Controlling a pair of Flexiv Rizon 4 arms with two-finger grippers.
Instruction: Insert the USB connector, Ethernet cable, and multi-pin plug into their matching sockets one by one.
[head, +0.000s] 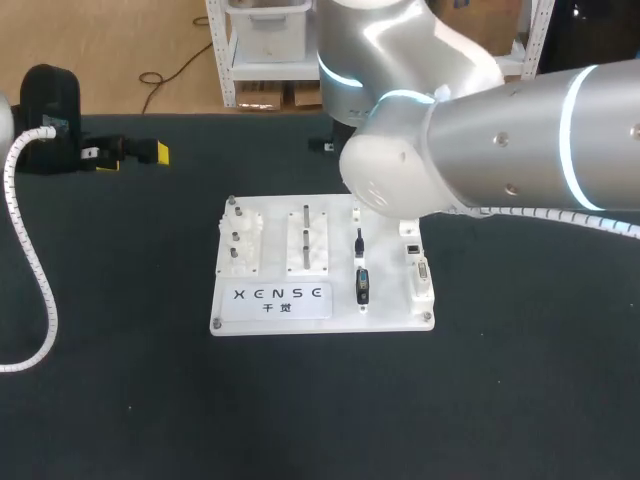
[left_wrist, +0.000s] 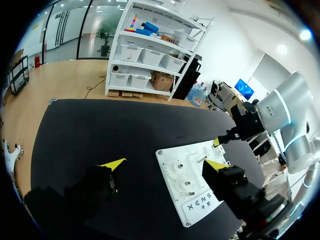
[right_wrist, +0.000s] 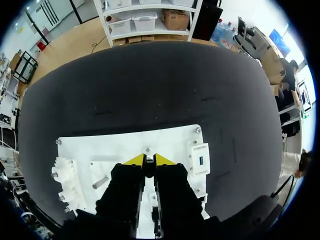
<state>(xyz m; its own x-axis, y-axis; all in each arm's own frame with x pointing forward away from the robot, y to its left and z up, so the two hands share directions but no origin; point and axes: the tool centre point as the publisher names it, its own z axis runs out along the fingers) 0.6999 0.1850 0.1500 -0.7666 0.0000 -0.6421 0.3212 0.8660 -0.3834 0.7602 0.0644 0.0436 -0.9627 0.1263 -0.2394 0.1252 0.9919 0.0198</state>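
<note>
White board (head: 388, 305) carries the black USB connector (head: 362, 285) just left of its sockets (head: 418, 272). The right gripper (right_wrist: 149, 160) hovers above, tips closed, probably holding a plug. The left gripper (left_wrist: 165, 165) waits far left, spread wide, keeping clear.

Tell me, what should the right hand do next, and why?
Probably carry the plug sideways to the socket block. The right hand seems shut on it over the board, and the block sits beside the hand, not under it.
</note>
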